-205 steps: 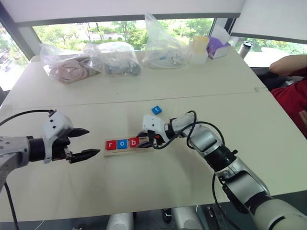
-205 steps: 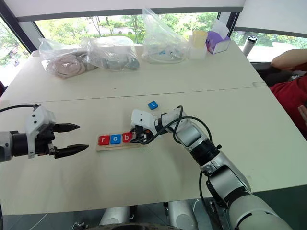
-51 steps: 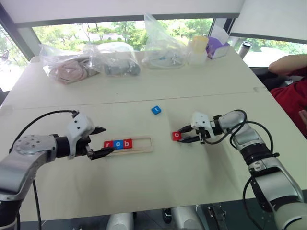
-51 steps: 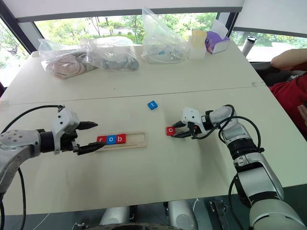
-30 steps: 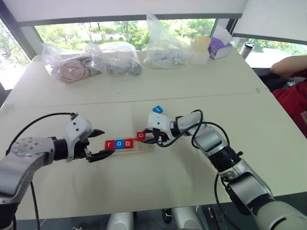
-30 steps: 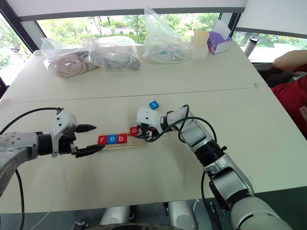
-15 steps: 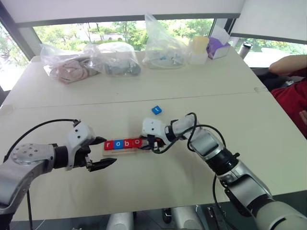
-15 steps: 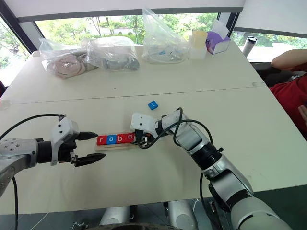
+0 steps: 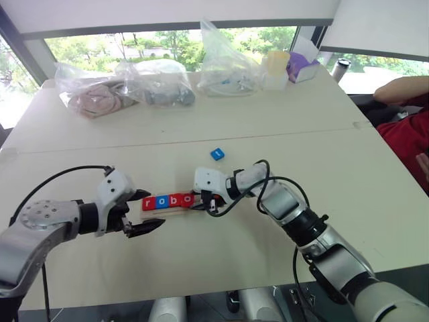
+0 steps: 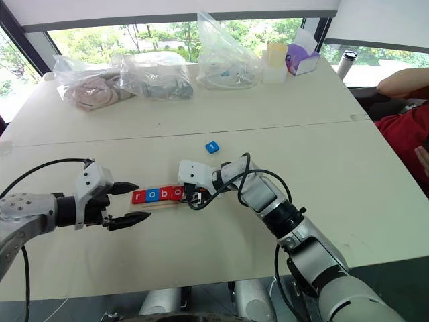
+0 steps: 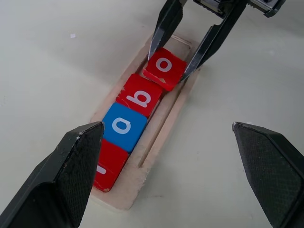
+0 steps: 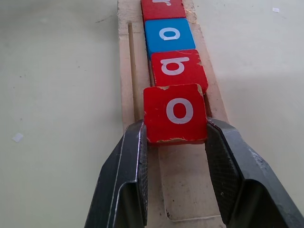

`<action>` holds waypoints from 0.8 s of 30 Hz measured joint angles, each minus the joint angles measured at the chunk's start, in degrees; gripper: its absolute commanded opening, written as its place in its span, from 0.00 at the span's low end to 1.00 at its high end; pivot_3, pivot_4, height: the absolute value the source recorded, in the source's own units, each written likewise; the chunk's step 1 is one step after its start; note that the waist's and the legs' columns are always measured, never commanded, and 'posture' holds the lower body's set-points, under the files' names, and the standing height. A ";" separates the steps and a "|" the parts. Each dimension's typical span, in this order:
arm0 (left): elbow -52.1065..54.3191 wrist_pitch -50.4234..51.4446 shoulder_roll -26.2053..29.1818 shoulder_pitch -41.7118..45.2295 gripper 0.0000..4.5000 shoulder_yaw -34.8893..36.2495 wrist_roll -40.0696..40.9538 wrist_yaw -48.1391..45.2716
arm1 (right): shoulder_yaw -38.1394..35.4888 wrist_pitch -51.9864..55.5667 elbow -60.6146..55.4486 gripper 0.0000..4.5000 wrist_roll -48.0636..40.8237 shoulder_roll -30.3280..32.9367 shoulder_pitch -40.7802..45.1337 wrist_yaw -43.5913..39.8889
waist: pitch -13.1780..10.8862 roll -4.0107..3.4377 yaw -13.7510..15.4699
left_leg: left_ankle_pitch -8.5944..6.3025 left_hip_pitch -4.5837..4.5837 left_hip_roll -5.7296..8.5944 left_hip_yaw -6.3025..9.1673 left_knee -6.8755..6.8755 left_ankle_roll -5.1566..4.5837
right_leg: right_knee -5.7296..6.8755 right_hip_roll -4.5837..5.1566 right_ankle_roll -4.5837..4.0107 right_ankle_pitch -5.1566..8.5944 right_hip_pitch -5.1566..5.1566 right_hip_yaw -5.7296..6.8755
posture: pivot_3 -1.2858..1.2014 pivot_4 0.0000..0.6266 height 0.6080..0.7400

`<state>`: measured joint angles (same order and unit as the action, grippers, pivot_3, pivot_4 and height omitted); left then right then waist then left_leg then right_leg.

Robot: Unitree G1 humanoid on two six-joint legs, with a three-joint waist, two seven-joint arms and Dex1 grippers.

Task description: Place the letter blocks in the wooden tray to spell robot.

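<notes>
The far blue block (image 9: pixel 217 153) is small, but its letter reads as a t. The right pincer (image 9: pixel 203 200) covers the tray (image 11: pixel 167 107)'s end. In the right wrist view, the first red block (image 12: pixel 163 8) is cut off by the edge.

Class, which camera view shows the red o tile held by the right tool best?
The right wrist view: the red o tile sits large between the right tool. The left wrist view shows it smaller; the eye views show it tiny.

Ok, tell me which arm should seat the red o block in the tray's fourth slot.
Right. The right gripper already pinches the red square o block over the long light-wood tray, just to the right of the red b block. The left gripper hangs open and empty at the tray's r end.
</notes>
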<state>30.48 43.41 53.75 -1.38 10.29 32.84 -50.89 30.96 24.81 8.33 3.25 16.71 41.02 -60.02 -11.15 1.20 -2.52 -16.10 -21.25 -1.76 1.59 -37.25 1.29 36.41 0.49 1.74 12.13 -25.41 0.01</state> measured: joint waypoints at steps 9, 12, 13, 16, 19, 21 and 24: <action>-0.35 -0.18 -0.06 1.01 1.00 -0.49 -0.36 0.31 | -0.02 0.09 -0.14 0.25 -0.02 0.44 0.20 -0.77 | 0.00 0.00 0.06 | 0.01 -0.02 0.01 0.00 0.00 0.01 | 0.00 0.01 -0.02 -0.02 0.00 0.00 | 0.52 0.24 1.00; -0.38 -0.18 -0.06 1.01 1.00 -0.50 -0.44 0.30 | -0.02 0.40 -0.14 0.25 0.00 0.92 0.66 -1.31 | 0.00 0.00 0.08 | 0.01 -0.03 0.01 0.00 0.00 0.01 | 0.00 0.01 -0.01 -0.03 0.00 0.00 | 0.52 0.24 1.00; -0.41 -0.20 -0.06 1.02 1.00 -0.53 -0.56 0.31 | -0.02 0.49 -0.14 0.25 0.02 0.96 0.78 -1.38 | 0.00 0.00 0.08 | 0.01 -0.03 0.01 0.00 0.00 0.01 | 0.00 0.01 -0.02 -0.03 0.00 0.00 | 0.52 0.24 1.00; -0.62 -0.21 -0.49 1.32 1.00 -0.65 -0.88 0.49 | 0.01 0.64 -0.13 0.25 0.17 1.10 1.11 -1.75 | 0.00 0.00 0.09 | 0.01 -0.03 0.01 0.00 0.00 0.01 | 0.00 0.01 -0.03 -0.04 0.00 0.00 | 0.52 0.24 1.00; -0.61 -0.21 -1.01 1.42 1.00 -1.21 -0.90 0.84 | 0.15 0.41 0.13 0.25 0.43 1.00 1.37 -1.90 | 0.00 0.00 0.08 | 0.01 -0.03 0.01 0.00 -0.01 0.01 | 0.00 0.01 -0.03 -0.04 0.00 0.00 | 0.52 0.24 1.00; -0.60 -0.21 -1.12 1.36 1.00 -1.60 -0.94 0.99 | 0.17 0.15 0.90 0.25 0.47 0.81 1.72 -1.97 | 0.00 0.00 0.05 | 0.01 -0.02 0.01 0.00 0.00 0.01 | 0.00 0.01 -0.04 -0.05 0.00 0.00 | 0.52 0.24 1.00; -0.58 -0.21 -1.68 1.10 1.00 -1.64 -0.97 1.33 | 0.30 -0.12 1.90 0.25 0.60 0.36 2.36 -1.98 | 0.00 0.00 0.04 | 0.01 -0.02 0.01 0.00 0.00 0.01 | 0.00 0.01 -0.05 -0.06 0.00 0.00 | 0.52 0.24 1.00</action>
<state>29.90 43.20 52.08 -0.28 8.65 31.88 -49.55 31.26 24.69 10.23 3.86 17.07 43.38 -62.00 -11.14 1.20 -2.48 -16.09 -21.27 -1.75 1.59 -37.25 1.30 36.40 0.50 1.69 12.07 -25.42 0.01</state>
